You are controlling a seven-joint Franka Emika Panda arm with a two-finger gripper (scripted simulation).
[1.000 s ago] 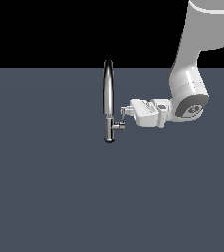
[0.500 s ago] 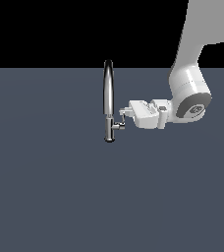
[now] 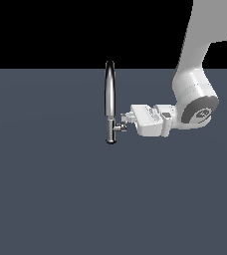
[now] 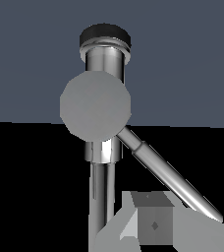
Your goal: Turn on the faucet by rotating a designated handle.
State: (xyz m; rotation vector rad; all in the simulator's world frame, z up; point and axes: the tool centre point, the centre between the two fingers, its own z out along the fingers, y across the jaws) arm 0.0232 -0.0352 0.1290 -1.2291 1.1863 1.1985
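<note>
The chrome faucet (image 3: 109,94) stands upright with its tall narrow arched spout and its base (image 3: 111,140) on the grey floor. The handle (image 3: 119,127) sticks out from the lower body toward the exterior view's right. My gripper (image 3: 124,120) reaches in level from that side, its fingers shut together and a little above the handle's stub. The wrist view looks straight at the stub's round end cap (image 4: 95,104), in front of the faucet body (image 4: 103,59). From it the thin lever (image 4: 170,173) slants away, passing close by my fingertips (image 4: 153,224).
A flat dark grey floor (image 3: 51,199) surrounds the faucet, with black background behind. My white arm (image 3: 195,99) comes down from the exterior view's upper right.
The wrist joint has drifted slightly down and to the exterior view's right. The gripper tips have sunk a little near the handle stub. The faucet looks unmoved.
</note>
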